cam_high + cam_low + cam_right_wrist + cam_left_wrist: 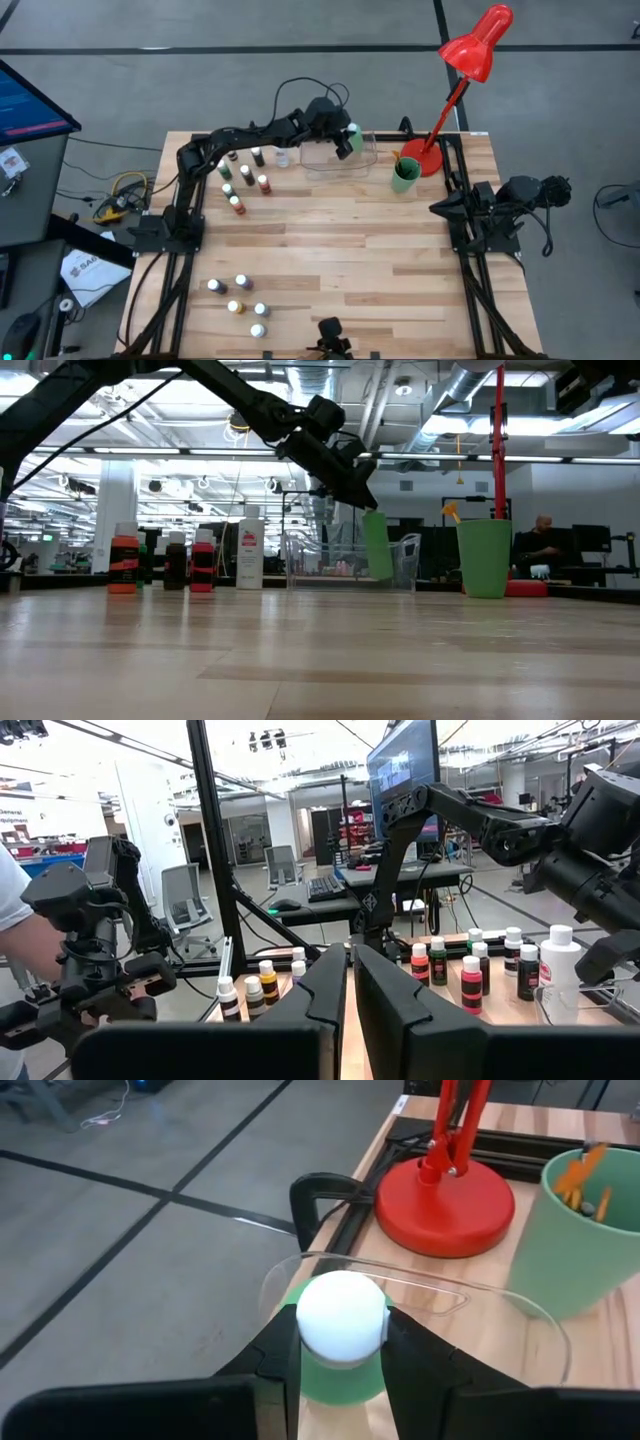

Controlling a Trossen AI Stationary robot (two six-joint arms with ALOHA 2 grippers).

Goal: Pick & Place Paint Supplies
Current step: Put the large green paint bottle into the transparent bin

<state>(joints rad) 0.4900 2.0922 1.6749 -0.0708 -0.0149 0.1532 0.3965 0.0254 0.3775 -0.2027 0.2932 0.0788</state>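
My left gripper [347, 141] is at the table's far side, shut on a taller green bottle [377, 546] with a white cap [342, 1316]. It holds the bottle over the clear plastic tray [330, 158]. A white taller bottle [250, 553] and several small white-capped paint bottles [245, 176] stand upright on the table left of the tray. More small bottles [240, 296] stand near the front left. My right gripper [350, 988] waits shut at the table's right side [445, 207], holding nothing. My left gripper pinches the green bottle by its white cap [340, 1370], one finger [278, 1358] on each side. The fingers slant down toward the far right. The bottle hangs below them, slightly tilted. I cannot tell whether its base touches the tray.
A green cup [405, 174] holding brushes stands right of the tray, with the red lamp's base [424, 157] just behind it. The lamp's arm leans over the far right corner. The middle of the wooden table [340, 250] is bare.
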